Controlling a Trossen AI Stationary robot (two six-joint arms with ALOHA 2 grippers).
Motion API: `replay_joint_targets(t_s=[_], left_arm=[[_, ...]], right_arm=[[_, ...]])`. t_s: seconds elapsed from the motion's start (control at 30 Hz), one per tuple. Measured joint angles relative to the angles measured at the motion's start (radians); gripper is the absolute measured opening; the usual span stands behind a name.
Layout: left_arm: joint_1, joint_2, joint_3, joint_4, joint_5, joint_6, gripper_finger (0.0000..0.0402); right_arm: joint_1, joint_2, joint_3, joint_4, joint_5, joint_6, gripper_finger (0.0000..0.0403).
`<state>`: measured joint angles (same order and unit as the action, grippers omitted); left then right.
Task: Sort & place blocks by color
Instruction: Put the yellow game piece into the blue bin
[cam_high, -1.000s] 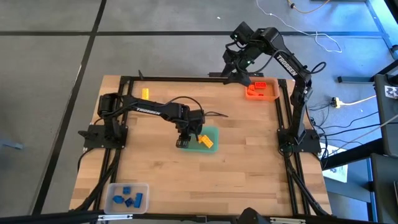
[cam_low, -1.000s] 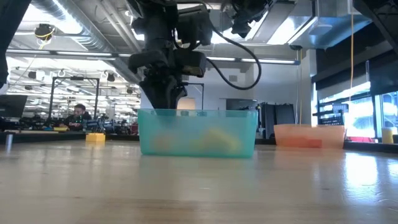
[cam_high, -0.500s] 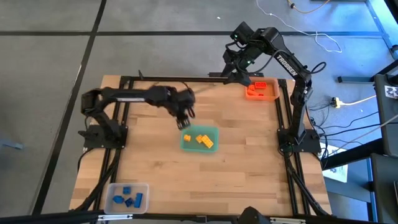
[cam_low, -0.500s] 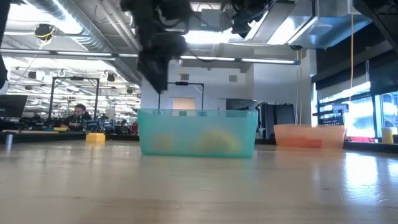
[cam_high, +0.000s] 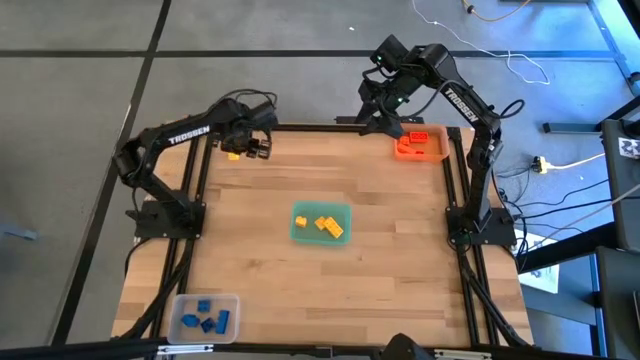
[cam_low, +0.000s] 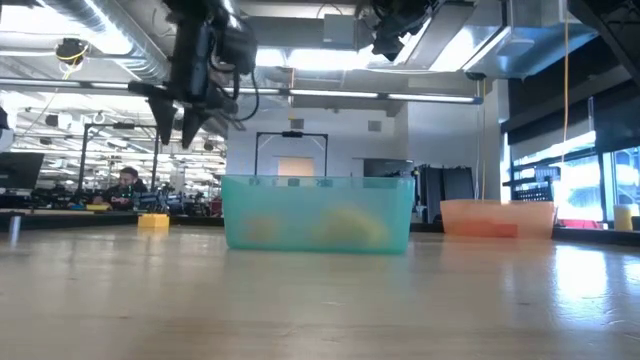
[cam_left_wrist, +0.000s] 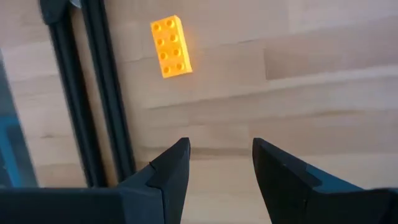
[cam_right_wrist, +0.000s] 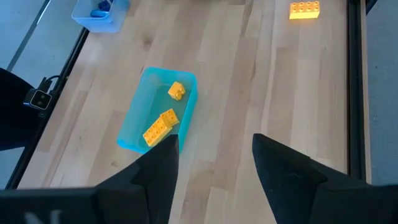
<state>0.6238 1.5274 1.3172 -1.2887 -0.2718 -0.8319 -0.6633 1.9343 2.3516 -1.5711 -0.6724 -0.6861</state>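
A lone yellow block (cam_left_wrist: 170, 55) lies flat on the table by the far left corner, also seen as the yellow block (cam_high: 233, 152). My left gripper (cam_left_wrist: 221, 155) hangs open above the table just beside it, pointing down, nothing between its fingers. In the low view the left gripper (cam_low: 182, 118) stands well above the block (cam_low: 153, 221). The green tray (cam_high: 343, 214) at mid-table holds three yellow blocks (cam_high: 326, 225). My right gripper (cam_high: 380, 108) waits open, high over the far edge by the orange tray (cam_high: 432, 155).
The orange tray holds orange-red blocks (cam_high: 416, 138). A clear tray (cam_high: 232, 300) with several blue blocks (cam_high: 205, 318) stands at the near left corner. Black frame rails (cam_left_wrist: 93, 93) run along the table's edges, close to the lone yellow block. Bare wood lies around the green tray.
My left gripper has risen from over the green tray and swung toward the table's far left corner, rolling about its own axis on the way. It now hangs beside the lone yellow block. The yellow blocks in the green tray lie still.
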Motion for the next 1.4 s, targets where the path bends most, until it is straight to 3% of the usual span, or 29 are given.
replay_joint_targets(t_s=[0.37,0.67,1.4], left_arm=[[0.241,0.052,-0.125,0.134,0.11,0.008,0.0166],[0.354,0.052,-0.201,0.283,0.161,0.031,0.0166],[0.436,0.232,-0.202,0.342,0.139,0.084,0.0166]], right_arm=[[0.0,0.0,0.0,0.0,0.0,-0.036,0.0205],[0.0,0.0,0.0,0.0,0.0,-0.056,0.0205],[0.0,0.0,0.0,0.0,-0.001,-0.06,0.0205]])
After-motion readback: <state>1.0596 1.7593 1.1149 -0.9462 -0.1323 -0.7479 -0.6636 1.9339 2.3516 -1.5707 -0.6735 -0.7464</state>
